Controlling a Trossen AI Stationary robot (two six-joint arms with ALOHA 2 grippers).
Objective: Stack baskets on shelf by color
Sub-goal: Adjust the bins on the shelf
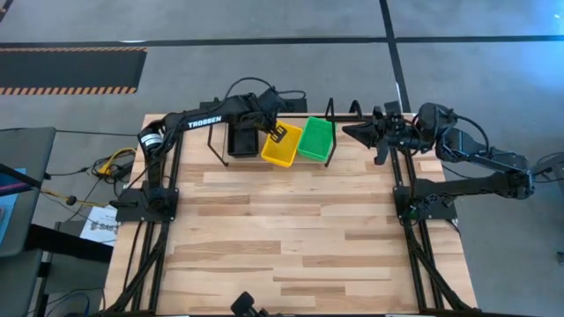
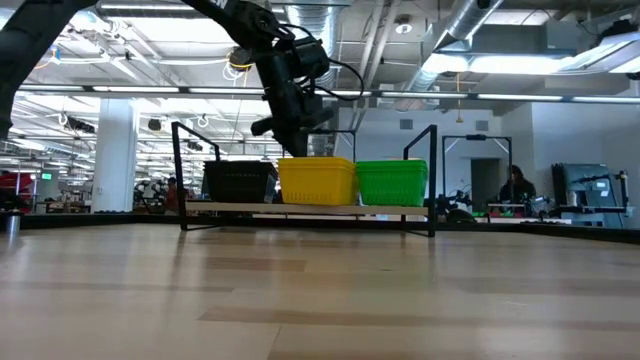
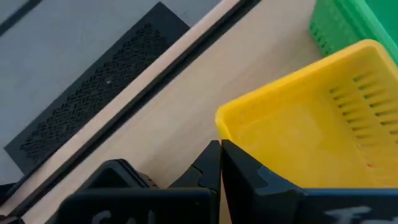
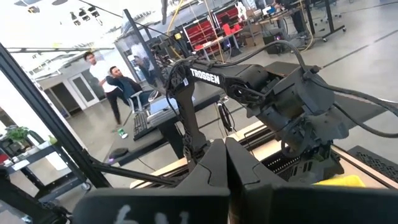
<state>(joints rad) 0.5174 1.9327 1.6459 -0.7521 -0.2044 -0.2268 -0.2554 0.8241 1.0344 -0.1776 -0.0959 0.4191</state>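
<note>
Baskets on the shelf (image 2: 308, 208) at the worktop's far edge: black (image 2: 240, 182), yellow (image 2: 317, 181), green (image 2: 391, 182) side by side. Left gripper (image 1: 274, 129) above the yellow, fingers pressed together, empty. Right gripper (image 1: 348, 131) closed, empty, beside the shelf. Sorting looks complete.

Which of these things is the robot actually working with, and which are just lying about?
Part of the job:
- black basket
- yellow basket
- green basket
- shelf
- left claw, shut, above the yellow basket
- right claw, shut, waiting beside the shelf

Just lying about:
- yellow cable and papers beside the table
</note>
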